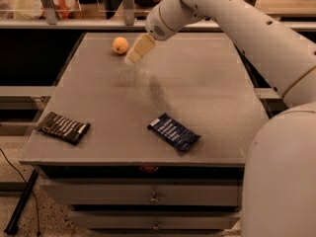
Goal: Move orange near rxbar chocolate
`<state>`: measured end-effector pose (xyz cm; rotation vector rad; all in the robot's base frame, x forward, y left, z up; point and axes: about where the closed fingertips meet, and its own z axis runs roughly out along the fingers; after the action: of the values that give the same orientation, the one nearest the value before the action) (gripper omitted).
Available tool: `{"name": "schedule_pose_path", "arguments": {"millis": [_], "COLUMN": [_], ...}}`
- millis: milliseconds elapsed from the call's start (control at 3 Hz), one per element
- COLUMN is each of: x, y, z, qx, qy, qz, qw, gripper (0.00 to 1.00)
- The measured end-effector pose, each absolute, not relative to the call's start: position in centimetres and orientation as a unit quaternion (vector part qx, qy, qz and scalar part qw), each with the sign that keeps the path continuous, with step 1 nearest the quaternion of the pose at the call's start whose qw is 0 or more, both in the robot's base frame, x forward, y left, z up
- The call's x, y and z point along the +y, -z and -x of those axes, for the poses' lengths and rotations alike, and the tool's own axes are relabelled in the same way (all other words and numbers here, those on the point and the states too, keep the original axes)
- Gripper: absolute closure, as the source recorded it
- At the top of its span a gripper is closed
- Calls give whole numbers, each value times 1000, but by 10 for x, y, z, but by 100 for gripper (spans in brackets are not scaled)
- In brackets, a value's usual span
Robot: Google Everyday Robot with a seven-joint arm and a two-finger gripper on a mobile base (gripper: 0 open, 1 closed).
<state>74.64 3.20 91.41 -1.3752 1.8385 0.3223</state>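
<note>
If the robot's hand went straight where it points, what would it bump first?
Probably the table top, right beside the orange. The hand slants down and left, seeming to miss the orange, but depth is unclear.

Gripper (134, 54) at upper centre, jaw state impossible to tell. Arm (237, 19) cut off by top and right edges. Lettering on rxbar (63, 128), lower left, too small to read. Upper-left clutter (54, 1) unidentifiable.
</note>
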Motion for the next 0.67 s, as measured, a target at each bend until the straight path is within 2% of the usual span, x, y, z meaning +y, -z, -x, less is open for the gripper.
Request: {"name": "schedule_pose_path", "arguments": {"millis": [667], "x": [63], "y": [-906], "z": [-773], "qx": [714], "qy": [-163], "qz": [517], "qw": [443], "gripper": [0]}}
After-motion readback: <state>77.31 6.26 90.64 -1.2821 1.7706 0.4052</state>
